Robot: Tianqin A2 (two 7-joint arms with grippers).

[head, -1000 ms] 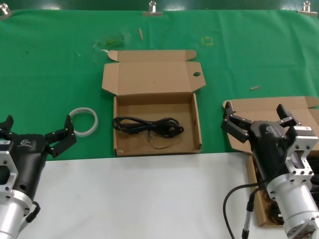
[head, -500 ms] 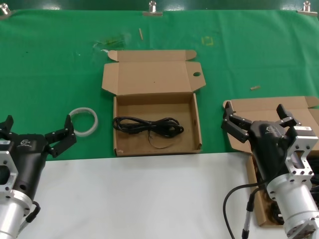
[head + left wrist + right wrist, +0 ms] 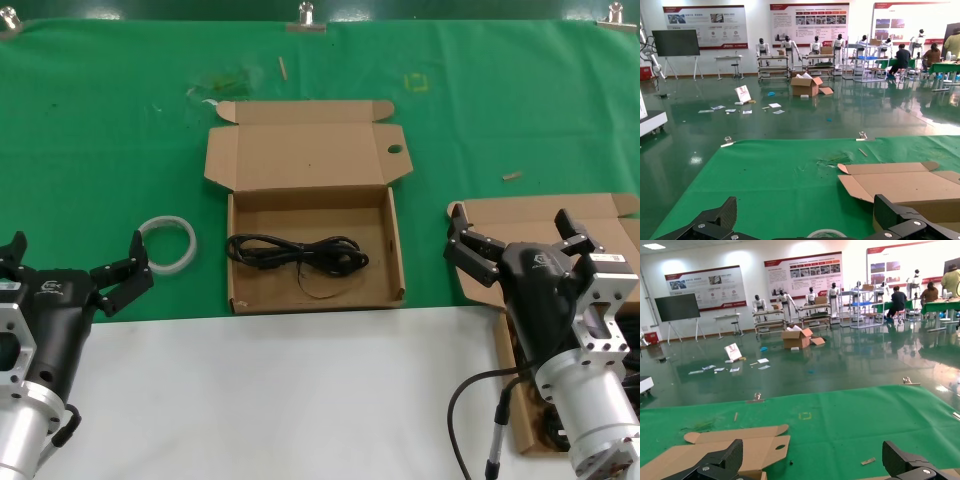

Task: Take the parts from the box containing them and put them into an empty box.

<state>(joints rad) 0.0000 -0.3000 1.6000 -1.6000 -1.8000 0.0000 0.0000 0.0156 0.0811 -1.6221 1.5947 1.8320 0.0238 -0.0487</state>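
Observation:
The carton with a round lid hole (image 3: 310, 155) lies open at the middle of the green cloth and holds one black coiled cable (image 3: 298, 253). Its lid also shows in the right wrist view (image 3: 730, 447) and the left wrist view (image 3: 895, 182). The plain-lid carton (image 3: 545, 212) is at the right, mostly hidden behind my right arm; a dark bit of its contents (image 3: 545, 425) shows beside the arm. My right gripper (image 3: 520, 240) is open and empty above that carton. My left gripper (image 3: 72, 262) is open and empty at the left, near the front.
A translucent white tape ring (image 3: 167, 243) lies on the cloth between my left gripper and the middle carton. A white table surface (image 3: 280, 400) runs along the front. Small scraps (image 3: 512, 176) lie on the cloth at the back.

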